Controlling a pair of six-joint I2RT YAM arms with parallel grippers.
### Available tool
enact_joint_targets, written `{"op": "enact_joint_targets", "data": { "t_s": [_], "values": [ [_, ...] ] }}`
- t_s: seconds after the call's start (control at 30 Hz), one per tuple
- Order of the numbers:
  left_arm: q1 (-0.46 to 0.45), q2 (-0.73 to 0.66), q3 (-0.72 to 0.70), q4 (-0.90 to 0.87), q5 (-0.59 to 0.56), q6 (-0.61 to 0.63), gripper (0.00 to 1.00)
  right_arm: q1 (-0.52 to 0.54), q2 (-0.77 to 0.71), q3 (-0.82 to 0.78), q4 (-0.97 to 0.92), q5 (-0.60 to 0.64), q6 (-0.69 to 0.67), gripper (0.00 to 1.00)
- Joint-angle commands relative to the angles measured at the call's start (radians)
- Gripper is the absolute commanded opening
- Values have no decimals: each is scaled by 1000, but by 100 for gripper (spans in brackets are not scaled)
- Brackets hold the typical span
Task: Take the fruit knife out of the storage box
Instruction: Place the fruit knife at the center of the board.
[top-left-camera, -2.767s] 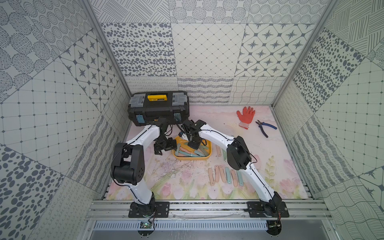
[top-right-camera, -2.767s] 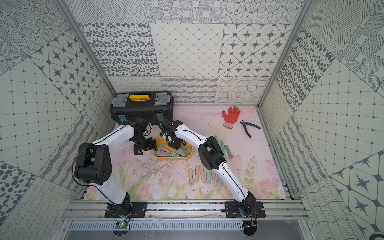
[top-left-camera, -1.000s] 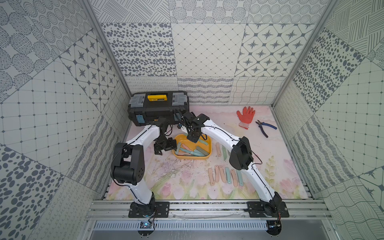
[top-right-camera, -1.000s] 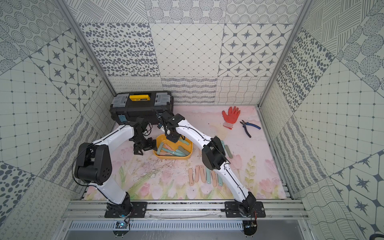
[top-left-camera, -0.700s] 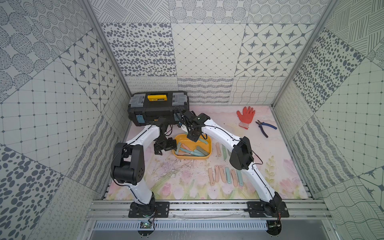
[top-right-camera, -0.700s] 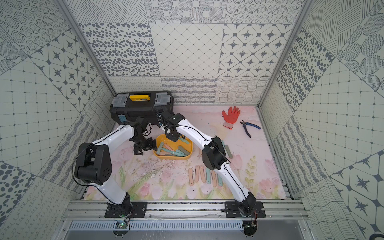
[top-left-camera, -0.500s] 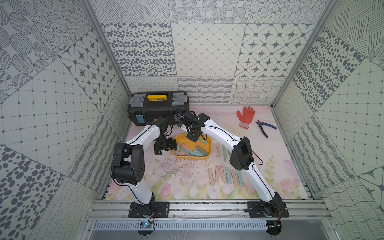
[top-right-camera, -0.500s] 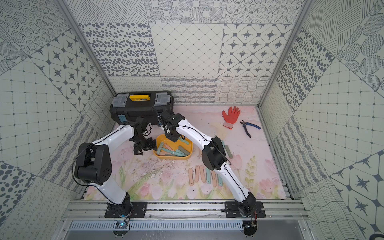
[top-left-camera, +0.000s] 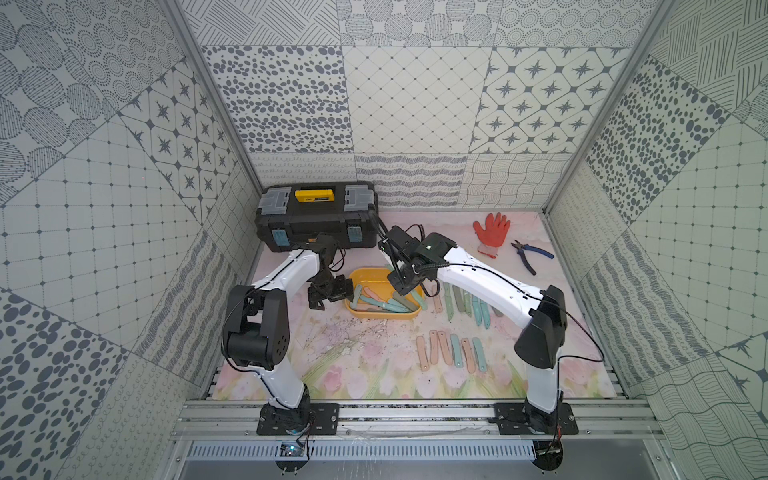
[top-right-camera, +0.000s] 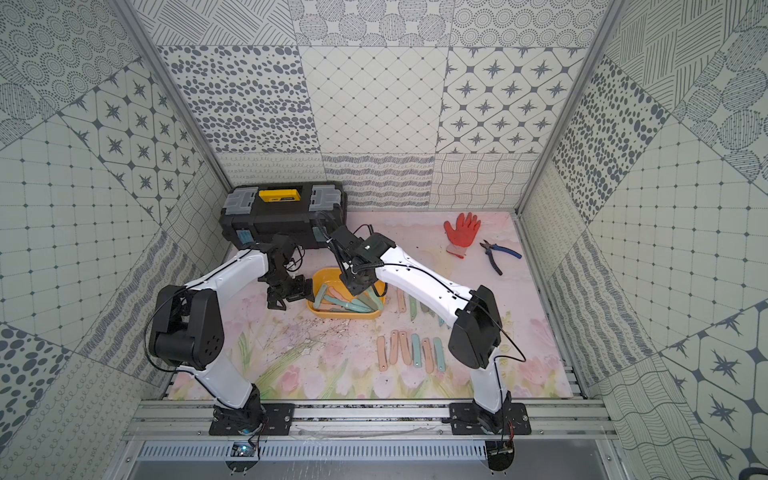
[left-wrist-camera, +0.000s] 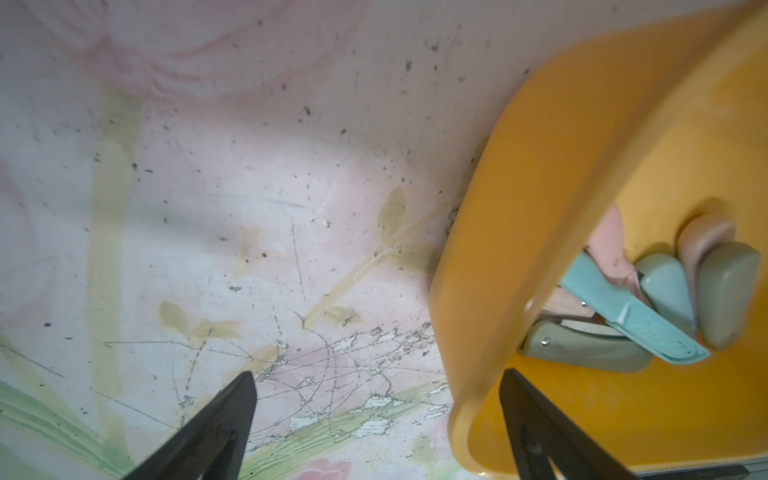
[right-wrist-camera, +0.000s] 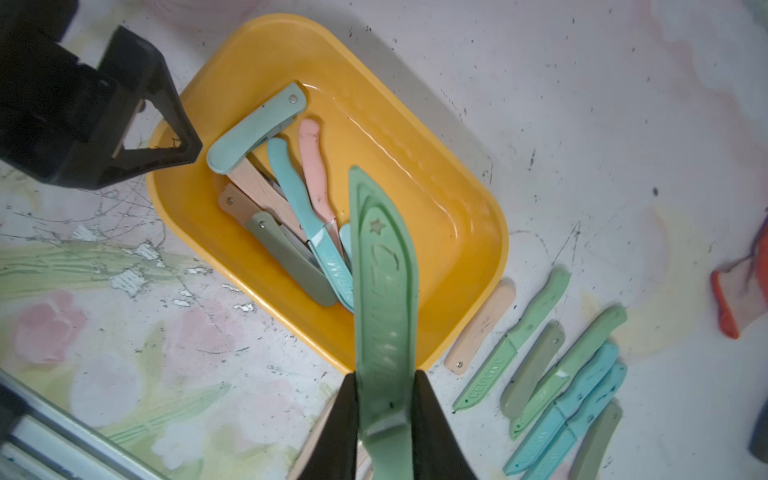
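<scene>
- In both top views the storage box (top-left-camera: 382, 316) sits on the bench (top-left-camera: 353, 374) toward its back-left corner, just in front of a black toolbox (top-left-camera: 318, 224). The right gripper (top-left-camera: 402, 286) hangs over the box's right half, and the left gripper (top-left-camera: 332, 294) is at its left end. Rows of laid-out knives (top-left-camera: 451, 353) lie toward the bench's right and front edges from the box, on the right arm's side.
- In the left wrist view the left gripper's fingers (left-wrist-camera: 224, 424) stand wide apart astride the box's end wall, one outside and one inside. They clamp nothing, and whether they touch the wall I cannot tell.
- In the right wrist view the right gripper is clamped on the green fruit knife (right-wrist-camera: 384, 291) near its middle. The knife's long axis runs straight out from the jaws, across the box's wall and over the other knives (right-wrist-camera: 291, 216) inside. It looks lifted clear, so the carry should go sideways toward the rows.
</scene>
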Motion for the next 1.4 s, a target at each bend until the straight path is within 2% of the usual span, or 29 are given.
{"op": "enact_joint_targets", "data": {
  "t_s": [0.0,0.17,0.27,0.43,0.63,0.83,1.0,1.37],
  "values": [
    [5,-8,-1,-23,-2,-11,91,4,-109,-144,119,-71,204,8],
    [5,-11,-1,-24,-9,-11,91,87,-240,-358,154,-62,396,12],
    [6,-9,0,-24,-8,-11,91,144,-285,-471,183,-99,489,11],
    [5,-13,-1,-24,-7,-12,91,227,-341,-592,234,-112,610,11],
    [5,-16,-3,-23,-5,-12,91,242,-306,-646,299,-135,655,12],
    [4,-19,-4,-23,-6,-12,91,249,-224,-670,407,-240,695,10],
    [5,-19,-3,-23,-8,-13,91,248,-197,-684,403,-212,709,12],
    [5,-15,-4,-21,-7,-14,91,196,-85,-714,478,-235,709,13]
  ]
}}
